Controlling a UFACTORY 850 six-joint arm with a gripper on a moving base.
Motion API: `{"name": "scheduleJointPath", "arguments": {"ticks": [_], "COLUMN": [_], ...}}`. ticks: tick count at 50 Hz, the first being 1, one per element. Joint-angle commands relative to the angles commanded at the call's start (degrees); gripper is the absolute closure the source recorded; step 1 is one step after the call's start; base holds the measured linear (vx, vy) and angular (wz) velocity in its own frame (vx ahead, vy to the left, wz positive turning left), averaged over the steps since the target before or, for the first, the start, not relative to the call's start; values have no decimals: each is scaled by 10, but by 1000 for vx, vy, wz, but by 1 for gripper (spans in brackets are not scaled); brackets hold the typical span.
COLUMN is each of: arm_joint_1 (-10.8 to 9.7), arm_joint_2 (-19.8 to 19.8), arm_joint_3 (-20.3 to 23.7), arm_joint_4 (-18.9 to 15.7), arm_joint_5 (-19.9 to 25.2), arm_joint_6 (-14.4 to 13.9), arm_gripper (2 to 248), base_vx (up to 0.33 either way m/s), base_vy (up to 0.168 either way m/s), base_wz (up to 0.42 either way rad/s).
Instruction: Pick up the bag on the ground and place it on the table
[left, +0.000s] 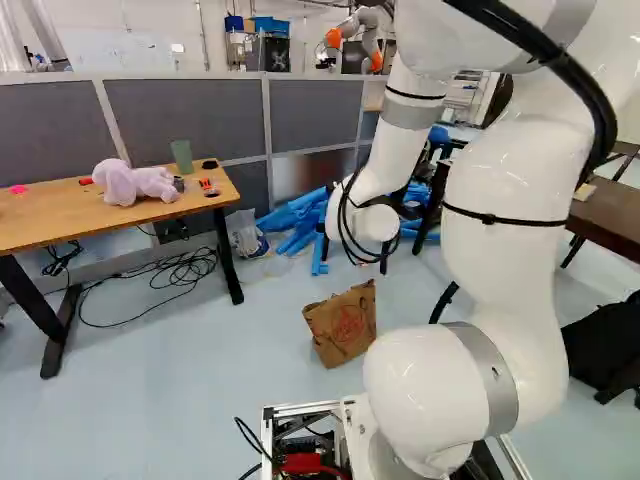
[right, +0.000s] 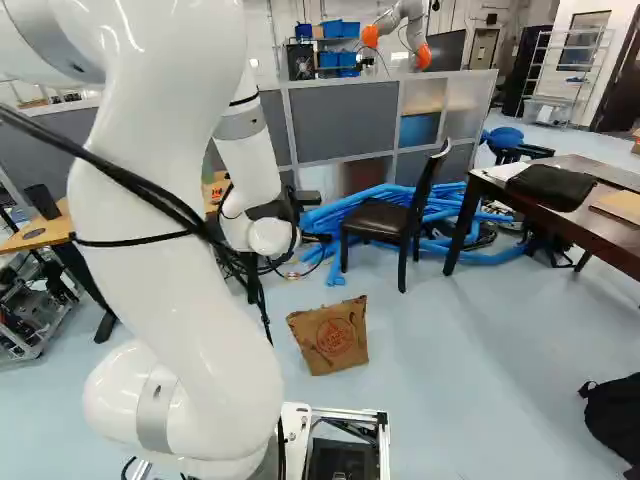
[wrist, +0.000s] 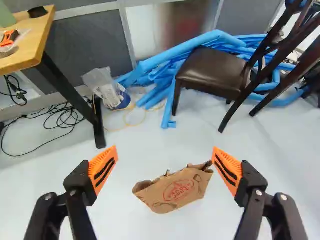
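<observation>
The brown paper bag (left: 341, 322) stands on the floor ahead of the base, slightly tilted, its printed side showing in both base views. In the right base view the gripper (right: 316, 219) hangs above and beyond the bag (right: 330, 337). From the wrist, the gripper (wrist: 165, 154) is wide open, orange pads far apart. The bag (wrist: 175, 192) shows on the floor below, in the space between the fingers and touched by neither. The light wooden table (left: 60, 225) stands at the left of the left base view, holding a purple plush toy (left: 135, 183) and a green cup (left: 182, 156).
A dark chair (right: 385, 220) stands beyond the bag beside blue tubes (right: 440, 205). A dark table (right: 600, 225) is to the right, a black backpack (right: 612, 415) on the floor. Cables (left: 175, 272) lie under the wooden table. Another robot (right: 400, 30) stands behind the partition.
</observation>
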Motion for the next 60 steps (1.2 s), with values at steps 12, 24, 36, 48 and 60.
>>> {"name": "scheduleJointPath", "arguments": {"ticks": [12,24,36,48,60], "arm_joint_1": [0,0,0,0,0], "arm_joint_2": [-25,-51,-76,-103,-135], "arm_joint_3": [-9,-19,-30,-43,-63], "arm_joint_4": [3,12,14,14,14], "arm_joint_5": [-10,-12,-13,-13,-13], "arm_joint_6": [0,0,0,0,0], "arm_gripper": [3,3,3,3,3], "base_vx": [0,0,0,0,0], "base_vy": [0,0,0,0,0], "base_wz": [0,0,0,0,0]}}
